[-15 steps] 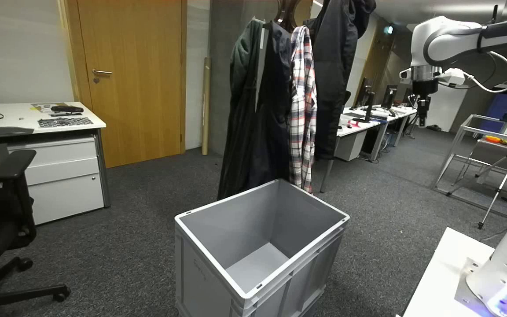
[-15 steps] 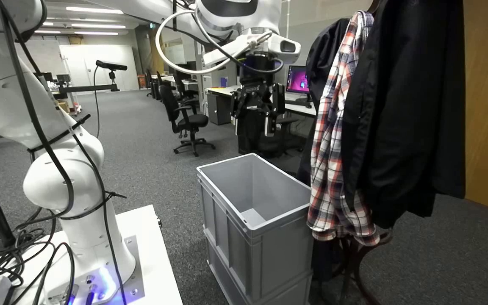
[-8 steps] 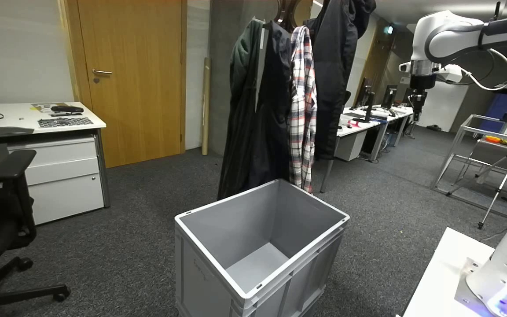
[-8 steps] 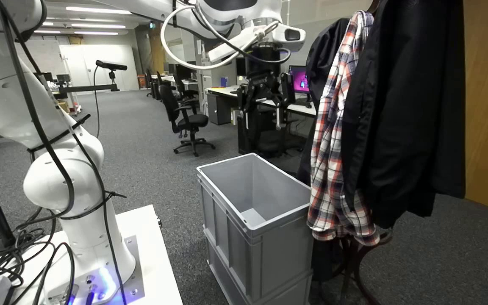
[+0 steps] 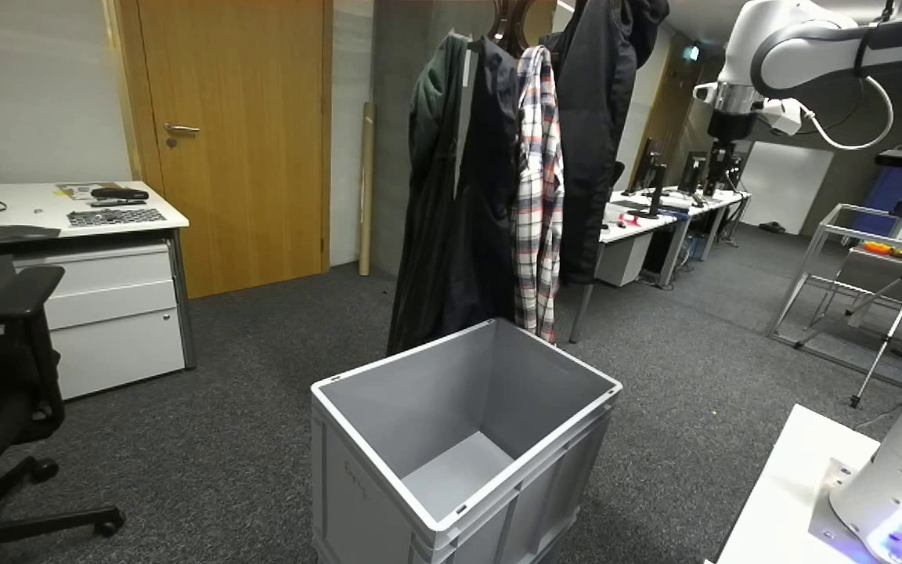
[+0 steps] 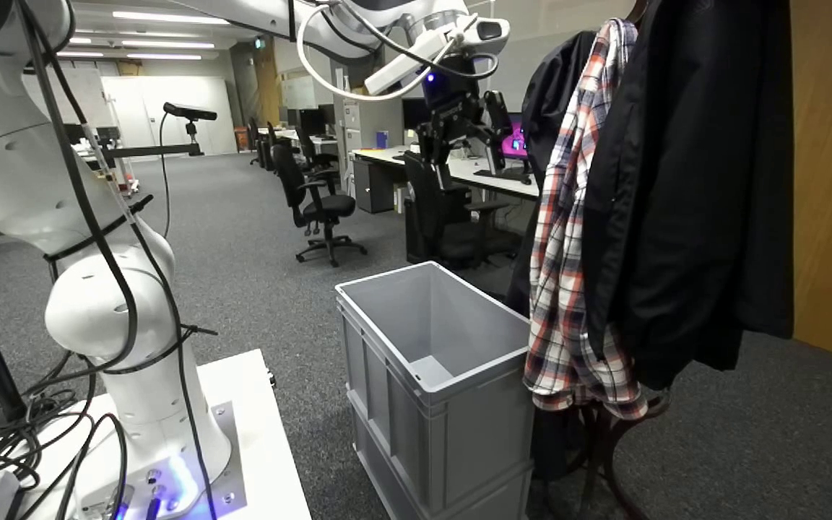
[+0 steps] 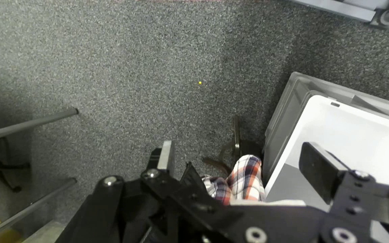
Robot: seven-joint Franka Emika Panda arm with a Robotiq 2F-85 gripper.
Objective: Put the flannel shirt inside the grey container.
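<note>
A: Where's the plaid flannel shirt?
B: On the coat stand, hung from its top end, btwn the black jacket & another dark garment. Not in the grey plastic crate yet.
A: Why's the crate there?
B: Prob. for a short drop: it's just beside the shirt's lower edge, mouth up. Can't tell if they touch. It sits on what looks like a 2nd crate, I'd guess to raise the rim.
A: And the Robotiq gripper?
B: Jaws wide apart, no cloth btwn them, tips down w/ a slight slant. It's above rim lvl, clear of the shirt. Makes sense imo: it'll need room to straddle a fold.
A: So, approach stage?
B: Early on, I'd say. Next s/b: go in high on the shirt, pinch plaid only, lift it off whatever holds it (can't see that bit), then over & into the crate.
A: Risk?
B: Catching the jacket too, since it overlaps the plaid. Soft cloth could also slip.
</note>
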